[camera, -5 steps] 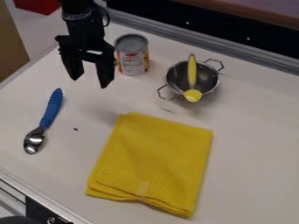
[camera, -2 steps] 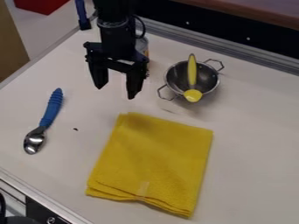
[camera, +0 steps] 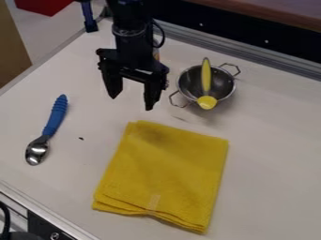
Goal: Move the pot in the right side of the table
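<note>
The black gripper (camera: 131,104) hangs above the upper left-centre of the table, its two fingers spread apart with nothing between them. To its right stands the pot (camera: 223,86), a small metal bowl-shaped one with two wire handles. A yellow utensil (camera: 206,80) lies across the pot, its wide end over the near rim. A gap separates the gripper from the pot's left handle. The white table (camera: 273,154) carries them.
A folded yellow cloth (camera: 164,171) lies at the centre front. At the left is a spoon with a blue handle (camera: 56,116). The can behind the gripper is almost wholly hidden. A metal rail (camera: 251,56) borders the back.
The gripper has moved right and slightly toward the front, coming nearer the pot and now covering most of the can. The pot, utensil, cloth and spoon have stayed put.
</note>
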Controlling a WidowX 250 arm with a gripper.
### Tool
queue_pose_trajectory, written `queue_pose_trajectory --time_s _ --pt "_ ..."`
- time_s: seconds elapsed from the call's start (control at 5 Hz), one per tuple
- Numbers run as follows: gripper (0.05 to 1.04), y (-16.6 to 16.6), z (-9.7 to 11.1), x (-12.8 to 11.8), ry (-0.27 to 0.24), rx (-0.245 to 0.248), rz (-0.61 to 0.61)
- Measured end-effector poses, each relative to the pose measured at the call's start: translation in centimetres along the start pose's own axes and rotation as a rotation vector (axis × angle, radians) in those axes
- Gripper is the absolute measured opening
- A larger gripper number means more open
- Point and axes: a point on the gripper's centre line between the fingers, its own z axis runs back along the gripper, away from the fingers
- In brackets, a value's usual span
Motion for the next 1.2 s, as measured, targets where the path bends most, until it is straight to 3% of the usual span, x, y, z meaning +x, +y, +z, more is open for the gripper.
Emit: queue_pose_trajectory --time_s 0.2,0.4,0.6,1.0,1.2 --pt "0.996 1.0 1.0 1.9 -0.075 0.005 0.086" --pt "0.996 2.2 0.2 3.8 -0.121 0.016 0.237" --pt "0.996 2.6 0.0 5.1 -0.136 -0.023 0.263" --pt "0.996 2.4 -1.2 7.5 -0.115 -0.165 0.23" --pt "0.996 1.8 -1.4 8.8 -0.186 -0.187 0.237"
